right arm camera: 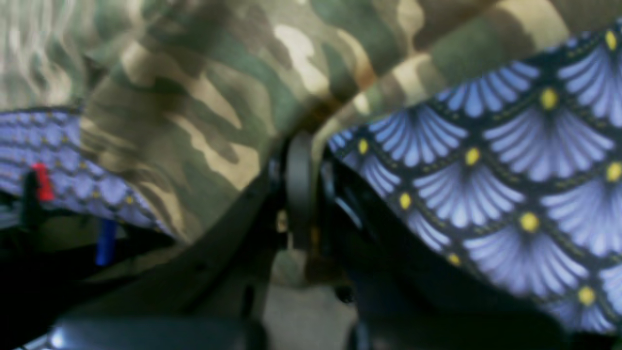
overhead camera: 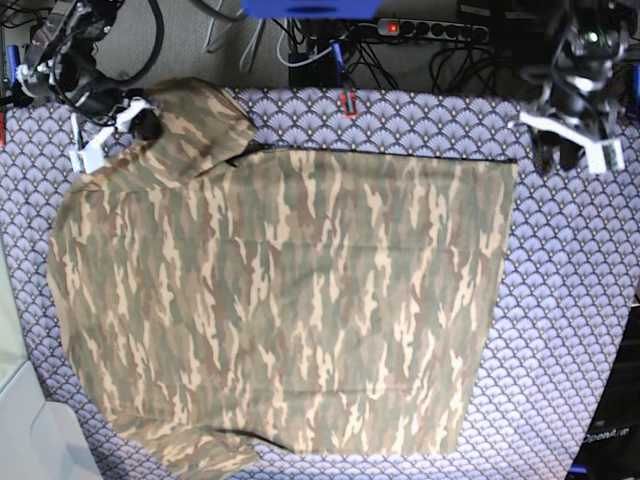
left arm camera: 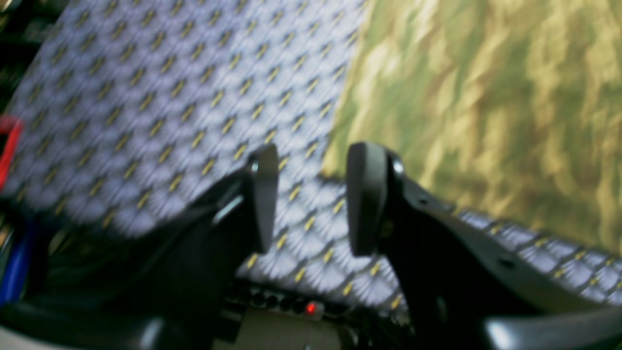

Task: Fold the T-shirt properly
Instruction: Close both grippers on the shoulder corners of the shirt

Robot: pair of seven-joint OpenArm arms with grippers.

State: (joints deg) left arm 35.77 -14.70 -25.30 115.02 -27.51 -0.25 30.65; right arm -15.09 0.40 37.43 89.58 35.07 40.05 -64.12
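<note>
The camouflage T-shirt [overhead camera: 280, 300] lies spread flat over most of the purple scallop-patterned table cloth [overhead camera: 580, 300]. At the far left corner, my right gripper [overhead camera: 140, 122] is shut on the shirt's sleeve, which bunches up there. In the right wrist view the fingers [right arm camera: 299, 189] are pressed together with a fold of the T-shirt [right arm camera: 194, 97] running up to their tips. My left gripper [overhead camera: 562, 152] hangs open just off the shirt's far right corner. Its fingers [left arm camera: 262, 194] stand apart over bare table cloth [left arm camera: 170, 97], with the T-shirt [left arm camera: 486, 121] edge beside them.
A power strip [overhead camera: 430, 28] with a red light and tangled cables lie behind the table's far edge. A small red clip [overhead camera: 347, 103] sits at the cloth's far edge. A white surface [overhead camera: 25, 420] borders the table at the near left.
</note>
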